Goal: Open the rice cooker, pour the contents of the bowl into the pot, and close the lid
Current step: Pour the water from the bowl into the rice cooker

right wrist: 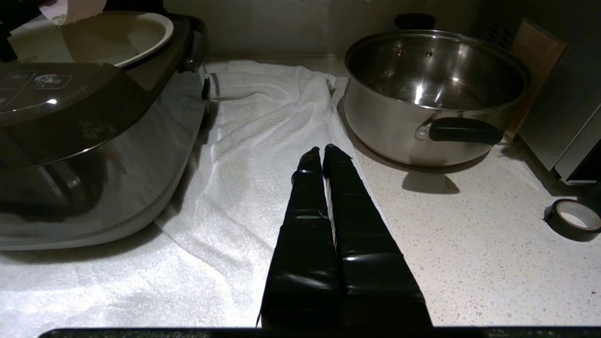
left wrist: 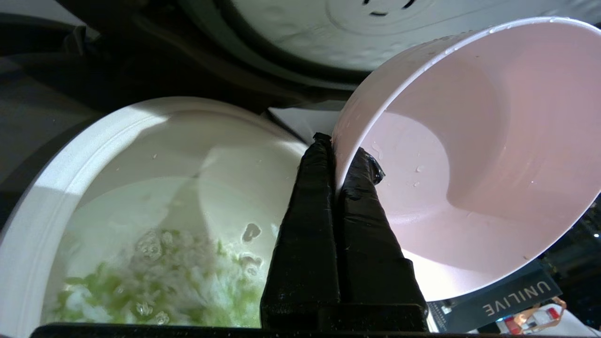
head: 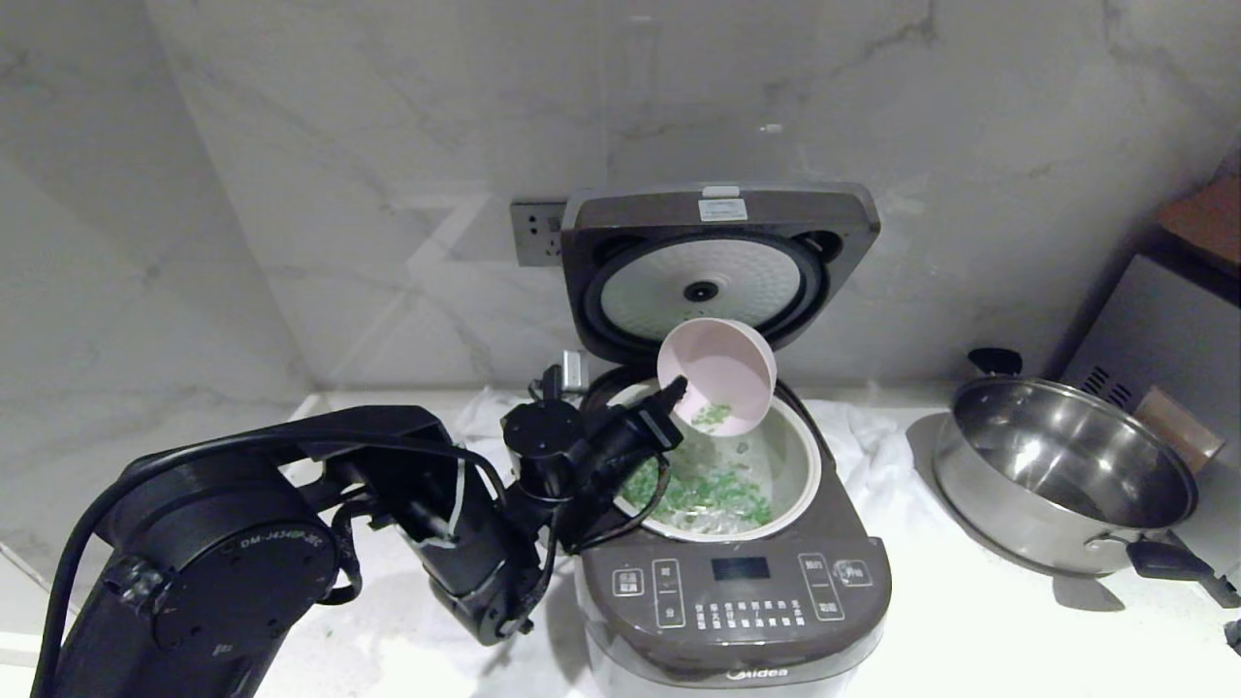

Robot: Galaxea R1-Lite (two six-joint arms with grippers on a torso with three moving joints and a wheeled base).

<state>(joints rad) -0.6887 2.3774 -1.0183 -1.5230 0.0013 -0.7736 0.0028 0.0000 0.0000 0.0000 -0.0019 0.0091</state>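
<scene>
Marble wall backs a pale speckled desk [right wrist: 469, 263] with a white towel [right wrist: 263, 117] under the rice cooker [head: 742, 591]. Right of it, apart, a steel pan [head: 1062, 475]. Lid [head: 717, 267] upright; left tool [left wrist: 334, 150] pinches the tilted bowl [head: 722, 373] rim over the pot [head: 805, 465], green contents [head: 703, 485] inside. Right tool [right wrist: 321, 152], pressed together, hovers over the towel's edge; the left arm hides the cooker's left side

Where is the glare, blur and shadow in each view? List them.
Head view: counter washed out bright. Left wrist view: green bits in the pot blurred, upper corner dark, bowl brightly lit. Right wrist view: steel pan shows glints, cooker casts shadow.
</scene>
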